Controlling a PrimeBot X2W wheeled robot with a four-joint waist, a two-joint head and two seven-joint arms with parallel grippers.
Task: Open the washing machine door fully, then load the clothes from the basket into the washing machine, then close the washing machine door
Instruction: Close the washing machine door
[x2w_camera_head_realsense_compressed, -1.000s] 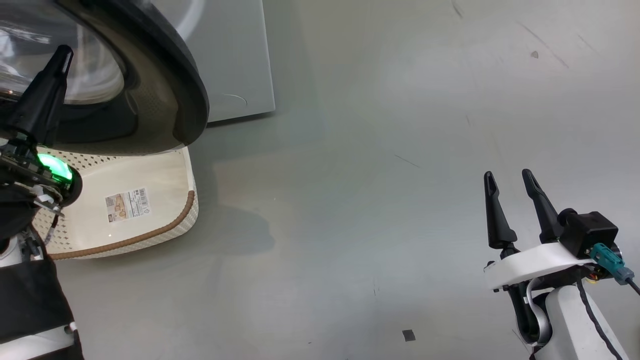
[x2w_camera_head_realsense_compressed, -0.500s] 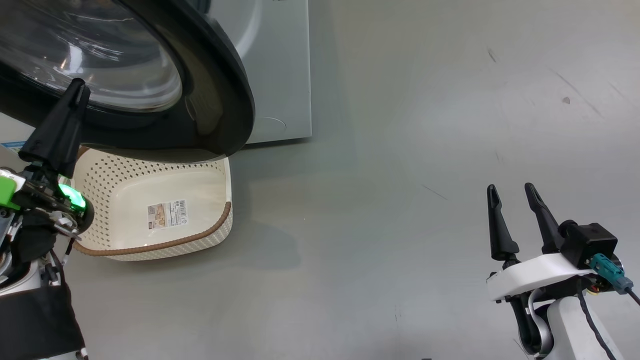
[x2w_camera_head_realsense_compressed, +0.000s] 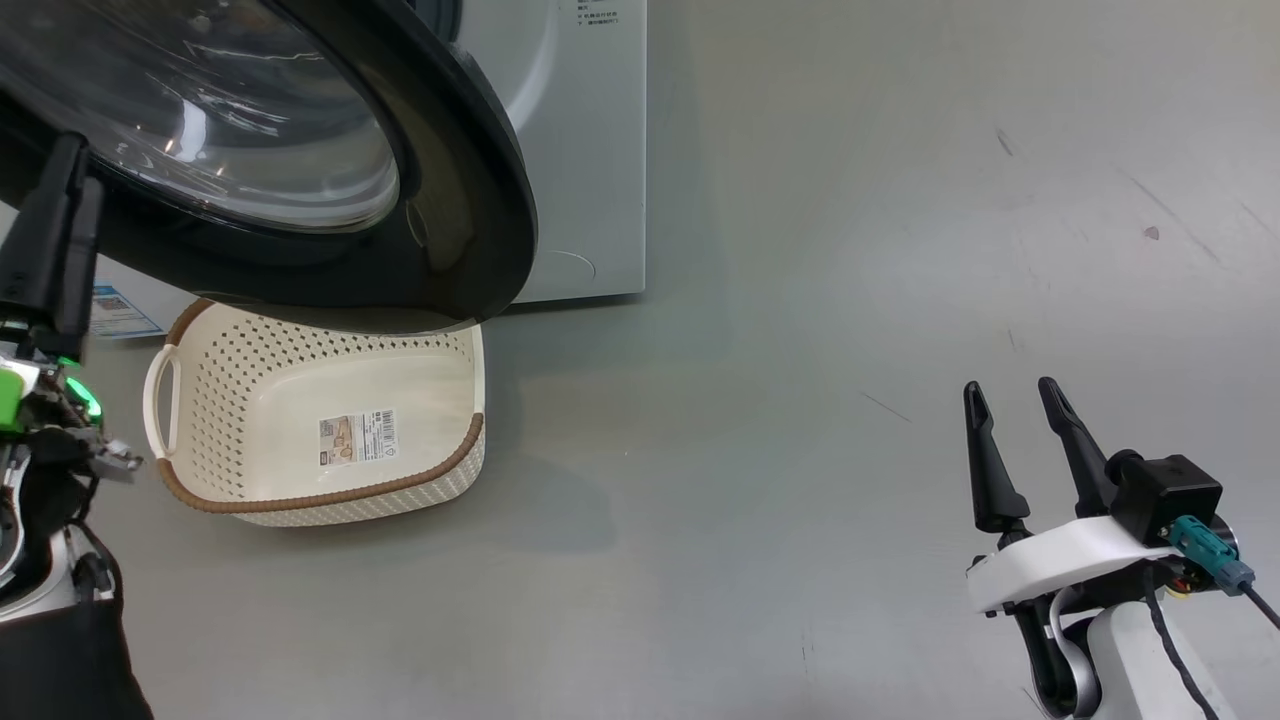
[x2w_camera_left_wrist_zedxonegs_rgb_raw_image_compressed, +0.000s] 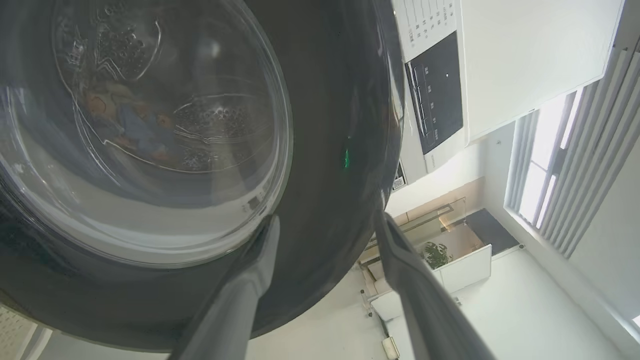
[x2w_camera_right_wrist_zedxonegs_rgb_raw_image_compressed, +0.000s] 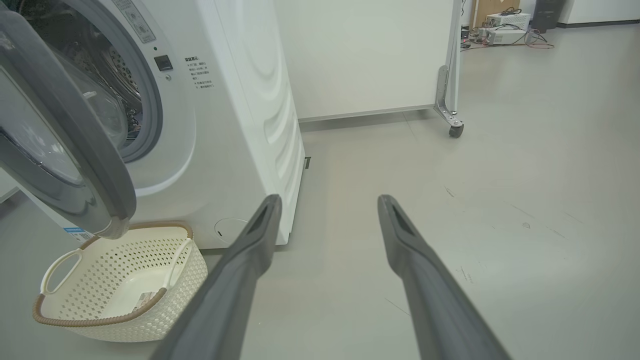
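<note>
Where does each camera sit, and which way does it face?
Head view: robot's head, looking down at floor, basket and open washing machine door; left gripper at left edge, right gripper lower right.
Left wrist view: left wrist, looking up along its spread fingers at the door's glass and rim.
Right wrist view: right wrist, held low, looking across the floor at the washing machine; own spread fingers at bottom.
Shared: head and right wrist views both show the empty basket below the door.
</note>
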